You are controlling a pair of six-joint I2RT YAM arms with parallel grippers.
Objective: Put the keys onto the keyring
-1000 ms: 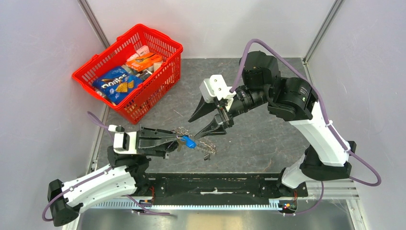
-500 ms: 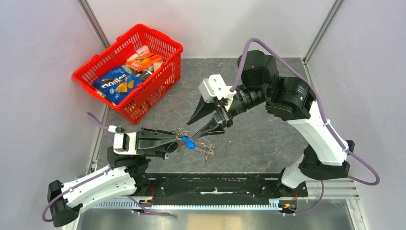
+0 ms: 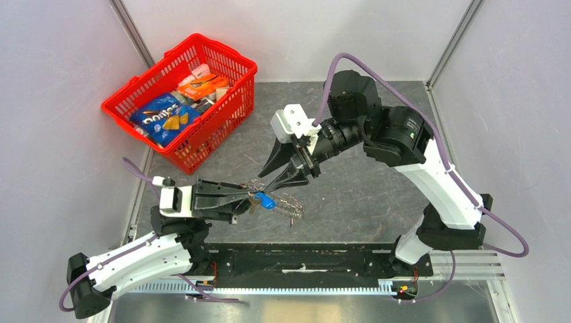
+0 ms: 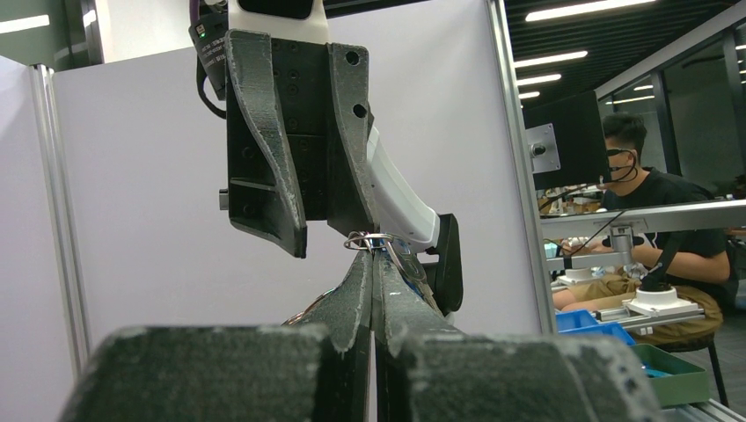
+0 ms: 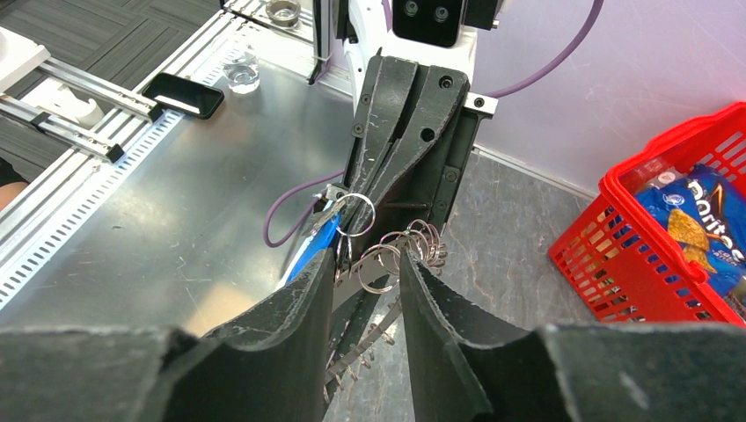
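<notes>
R tool has shifted left & nearer vs 1 sec ago. Its jaws are narrower but still apart, straddling the rings of the keys. L tool stays clamped on the keys, held high above table, near-centre.

Robotics lab, by my reading. My cell is boxed in by white partition panels on aluminium posts, around a grey table. Past the panel edge in the left wrist view: open hall, ceiling strip lights, a person seated at another table, a monitor, blue bins.
</notes>
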